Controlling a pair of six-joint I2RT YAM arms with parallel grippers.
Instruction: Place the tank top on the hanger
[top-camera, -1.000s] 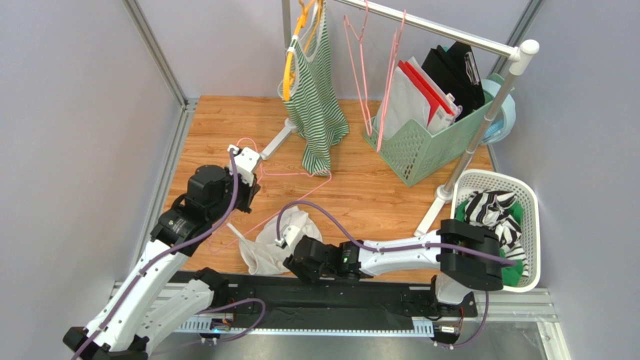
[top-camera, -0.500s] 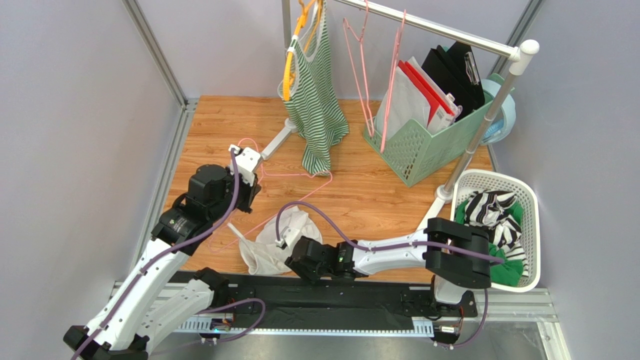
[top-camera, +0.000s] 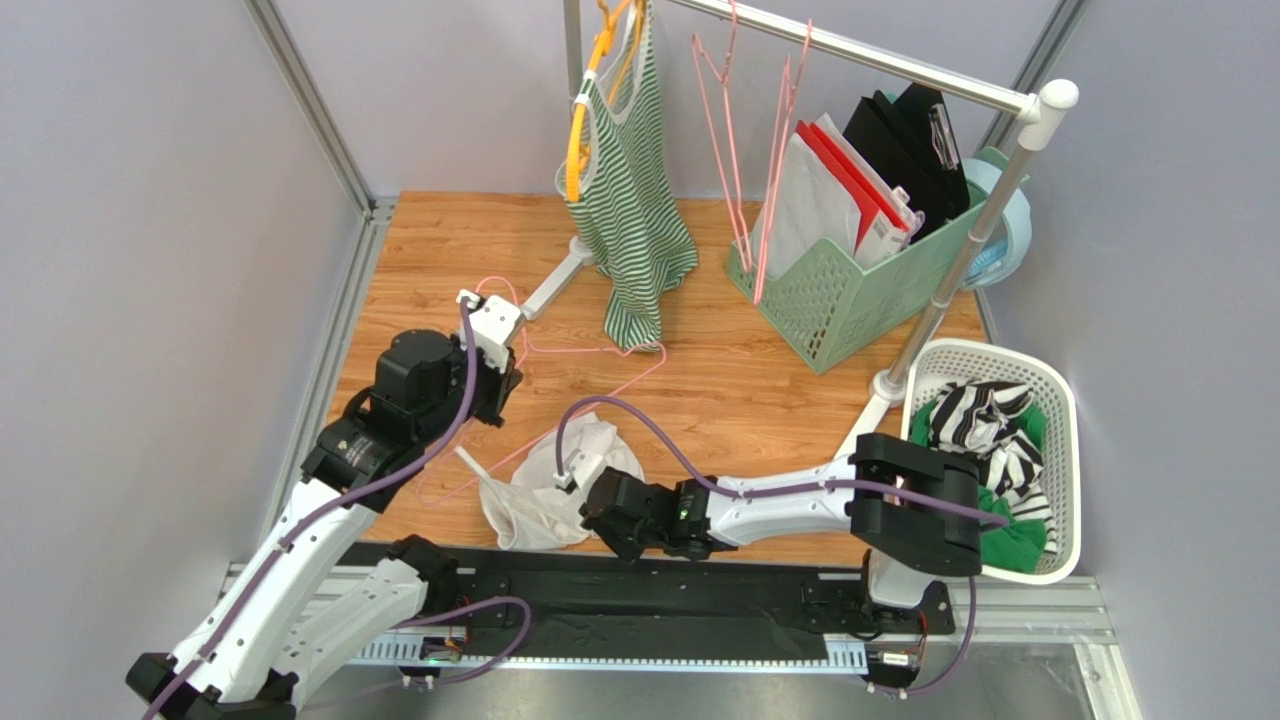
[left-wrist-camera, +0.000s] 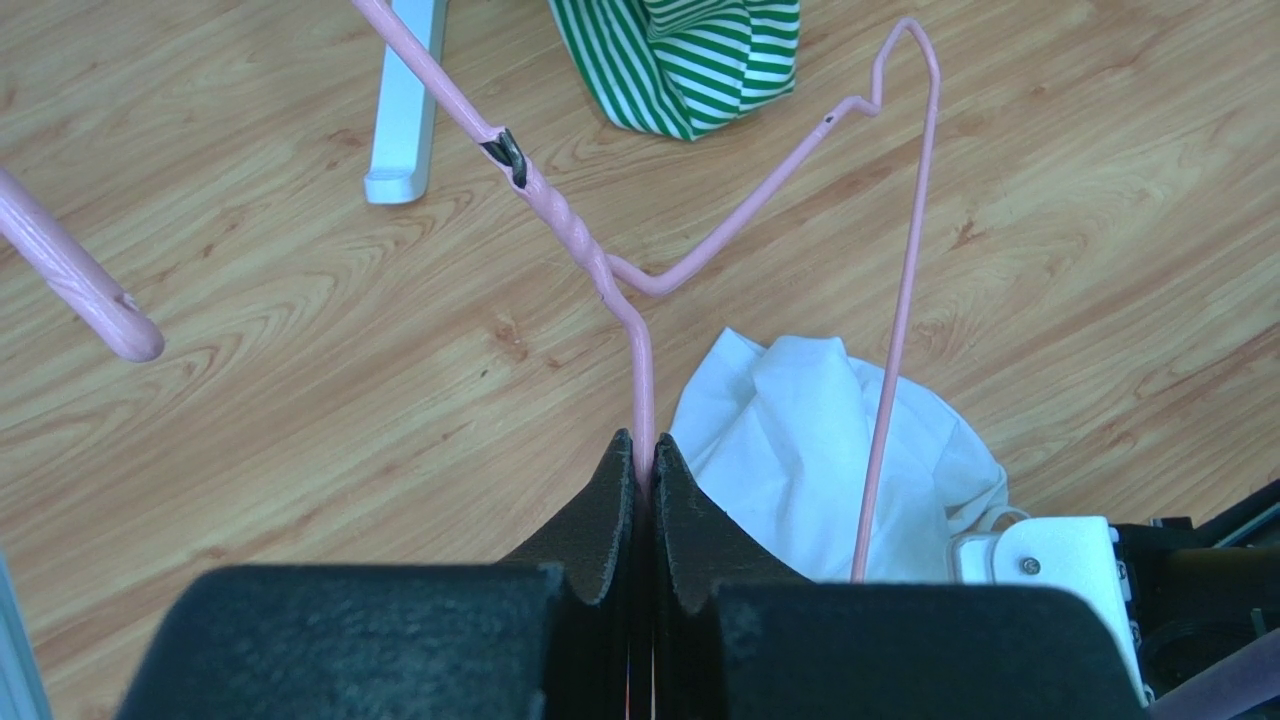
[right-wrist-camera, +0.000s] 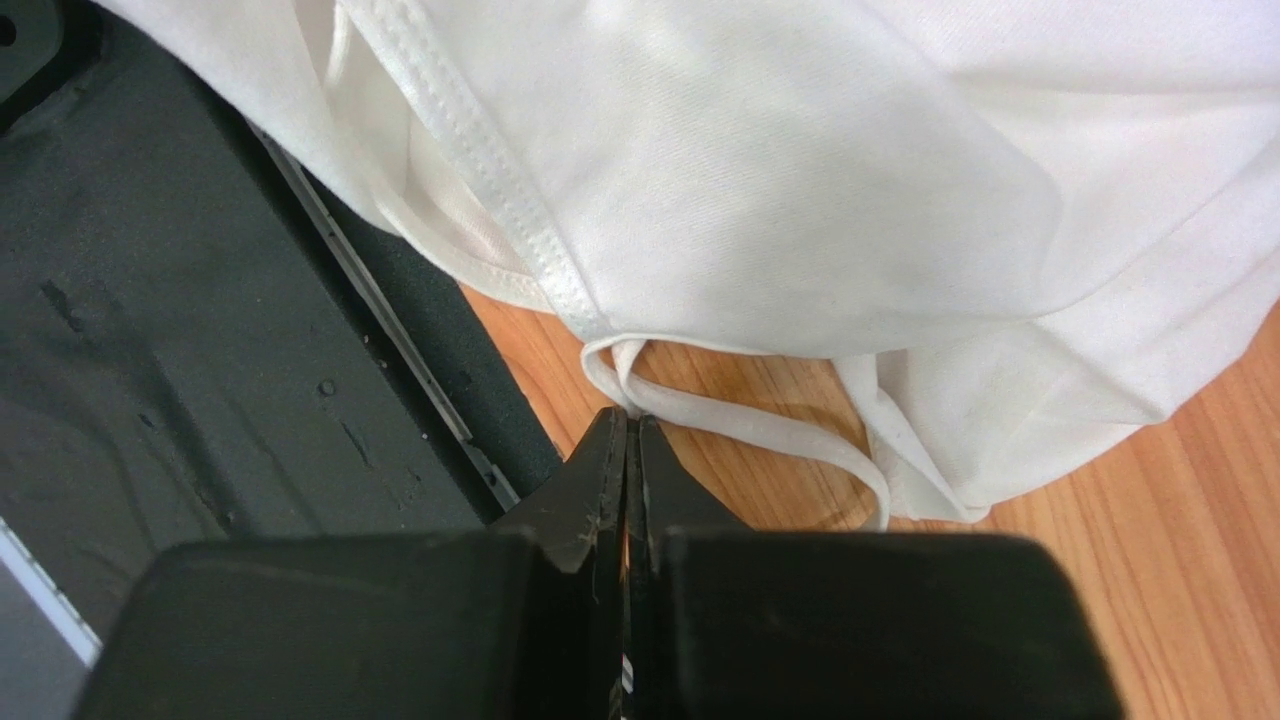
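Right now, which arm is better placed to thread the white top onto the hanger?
The right: the right gripper is shut on a strap of the white top, while the left gripper is busy, shut on the hanger.

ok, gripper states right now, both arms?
Left gripper: closed on the thin pink wire hanger.
Right gripper: closed, pinching the plain white soft-fabric tank top by a narrow strap.

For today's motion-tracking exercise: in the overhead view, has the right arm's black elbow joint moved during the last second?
Yes. The elbow joint shifted left, and it now overlaps the white laundry basket less than before.
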